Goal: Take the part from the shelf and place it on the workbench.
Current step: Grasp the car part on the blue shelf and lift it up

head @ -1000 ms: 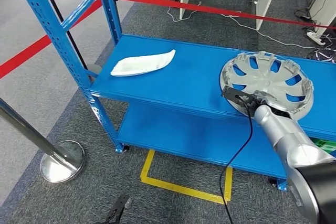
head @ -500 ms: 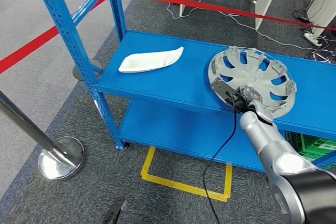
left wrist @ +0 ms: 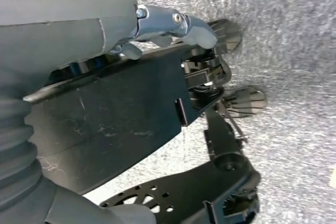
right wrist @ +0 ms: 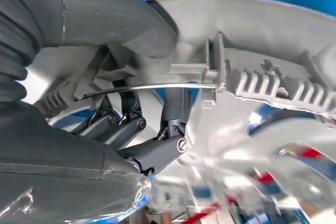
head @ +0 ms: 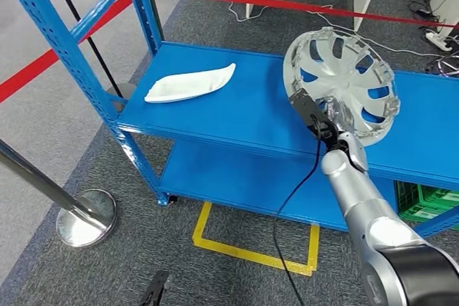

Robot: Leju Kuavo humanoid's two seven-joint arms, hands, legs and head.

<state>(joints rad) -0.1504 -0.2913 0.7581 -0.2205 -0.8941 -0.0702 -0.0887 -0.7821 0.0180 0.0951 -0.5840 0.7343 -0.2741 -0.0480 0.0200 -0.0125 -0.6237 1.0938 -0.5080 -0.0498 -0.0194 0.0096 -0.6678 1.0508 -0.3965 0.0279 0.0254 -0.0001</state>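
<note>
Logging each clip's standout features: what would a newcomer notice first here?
The silver hubcap stands out, tilted up off the blue shelf at its right, gripped at its near rim by the right hand. Next comes a white curved part lying flat on the shelf's left side.

One silver wheel cover (head: 342, 80) is tilted above the blue shelf (head: 254, 109), which has two levels, and one white curved part (head: 189, 83) lies on the upper level. One hand, the right hand (head: 329, 128), grips the cover. One chrome stanchion base (head: 87, 218) stands on the carpet, and one yellow floor outline (head: 254, 245) is taped there.
</note>
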